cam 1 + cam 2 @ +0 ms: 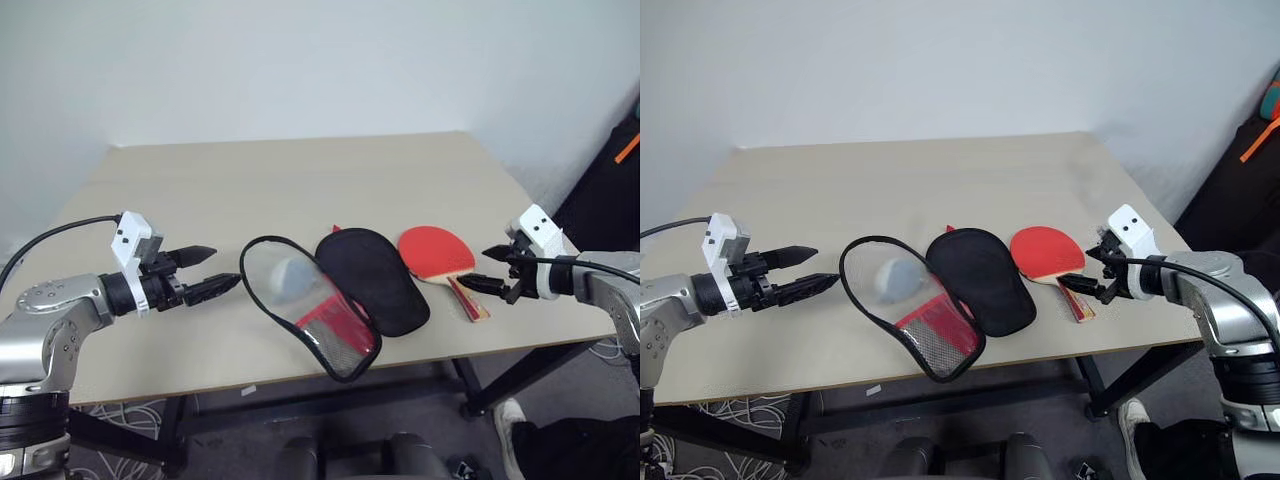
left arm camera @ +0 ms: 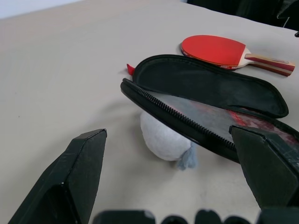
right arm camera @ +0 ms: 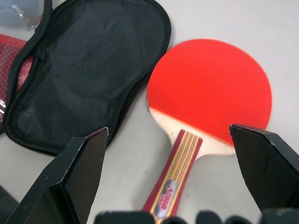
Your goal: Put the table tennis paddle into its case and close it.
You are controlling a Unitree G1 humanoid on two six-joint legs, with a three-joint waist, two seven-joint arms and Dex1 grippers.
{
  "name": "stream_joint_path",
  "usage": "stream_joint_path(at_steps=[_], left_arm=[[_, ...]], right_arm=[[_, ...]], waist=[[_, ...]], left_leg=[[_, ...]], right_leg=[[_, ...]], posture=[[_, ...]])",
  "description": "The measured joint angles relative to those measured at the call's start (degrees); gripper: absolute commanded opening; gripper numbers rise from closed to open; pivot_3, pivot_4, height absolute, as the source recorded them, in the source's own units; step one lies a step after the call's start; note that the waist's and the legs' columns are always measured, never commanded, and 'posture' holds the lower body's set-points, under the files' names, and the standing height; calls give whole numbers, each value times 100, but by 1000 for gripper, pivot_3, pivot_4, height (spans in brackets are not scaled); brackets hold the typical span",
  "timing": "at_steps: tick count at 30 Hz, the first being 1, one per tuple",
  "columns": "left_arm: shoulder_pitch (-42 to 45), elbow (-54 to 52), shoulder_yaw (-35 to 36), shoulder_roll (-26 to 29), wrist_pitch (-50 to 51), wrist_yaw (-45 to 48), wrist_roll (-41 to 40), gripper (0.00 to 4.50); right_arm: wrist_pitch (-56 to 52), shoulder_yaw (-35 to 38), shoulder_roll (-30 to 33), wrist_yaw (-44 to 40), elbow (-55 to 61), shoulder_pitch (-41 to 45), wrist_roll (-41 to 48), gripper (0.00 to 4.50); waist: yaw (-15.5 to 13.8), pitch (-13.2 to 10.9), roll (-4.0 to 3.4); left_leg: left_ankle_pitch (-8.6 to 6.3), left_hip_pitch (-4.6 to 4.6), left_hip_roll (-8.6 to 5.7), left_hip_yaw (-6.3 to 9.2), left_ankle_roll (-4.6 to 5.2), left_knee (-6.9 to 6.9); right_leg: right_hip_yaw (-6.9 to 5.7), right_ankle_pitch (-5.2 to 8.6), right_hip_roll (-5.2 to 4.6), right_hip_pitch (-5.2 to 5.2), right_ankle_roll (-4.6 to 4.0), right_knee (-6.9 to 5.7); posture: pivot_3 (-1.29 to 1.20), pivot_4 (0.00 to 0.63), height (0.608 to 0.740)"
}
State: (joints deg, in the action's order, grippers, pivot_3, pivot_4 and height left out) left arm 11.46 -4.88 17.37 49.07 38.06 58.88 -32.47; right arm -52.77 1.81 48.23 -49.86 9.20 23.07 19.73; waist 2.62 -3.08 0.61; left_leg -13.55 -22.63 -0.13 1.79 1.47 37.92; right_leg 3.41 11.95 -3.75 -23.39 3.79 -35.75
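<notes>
The table tennis paddle (image 1: 436, 250) lies flat on the table, red face up, its striped handle (image 3: 175, 179) pointing toward the front edge. My right gripper (image 1: 475, 268) hovers open just above the handle end, with nothing held. The case (image 1: 372, 280) lies unzipped and spread open to the left of the paddle. Its black half is nearest the paddle, and the clear and mesh half (image 1: 305, 305) with the red patch lies further left. My left gripper (image 1: 222, 268) stands open and empty just left of the clear half, pointing at it.
A pale grey round lump (image 2: 163, 137) sits under the clear half of the case. The beige table (image 1: 300, 180) has bare room behind and to the left. Its front edge runs close under the case. Dark bags (image 1: 610, 190) stand at the right.
</notes>
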Motion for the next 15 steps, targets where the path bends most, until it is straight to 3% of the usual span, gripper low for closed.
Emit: stream_joint_path(at_steps=[9, 15], left_arm=[[160, 131, -160, -2, -79, -2, 8, 4466], [192, 183, -276, -44, -173, -52, 62, 4466]], right_arm=[[-467, 91, -210, 504, 284, -116, 223, 4500], [-851, 121, -695, 1210, 98, -60, 153, 4500]], waist=[[2, 0, 0], [-1, 1, 4]], left_leg=[[0, -1, 1, -2, 0, 0], [0, -2, -3, -4, 0, 1]], right_leg=[[2, 0, 0, -1, 0, 0], [5, 0, -1, 0, 1, 0]], posture=[[0, 0, 740], [0, 0, 740]])
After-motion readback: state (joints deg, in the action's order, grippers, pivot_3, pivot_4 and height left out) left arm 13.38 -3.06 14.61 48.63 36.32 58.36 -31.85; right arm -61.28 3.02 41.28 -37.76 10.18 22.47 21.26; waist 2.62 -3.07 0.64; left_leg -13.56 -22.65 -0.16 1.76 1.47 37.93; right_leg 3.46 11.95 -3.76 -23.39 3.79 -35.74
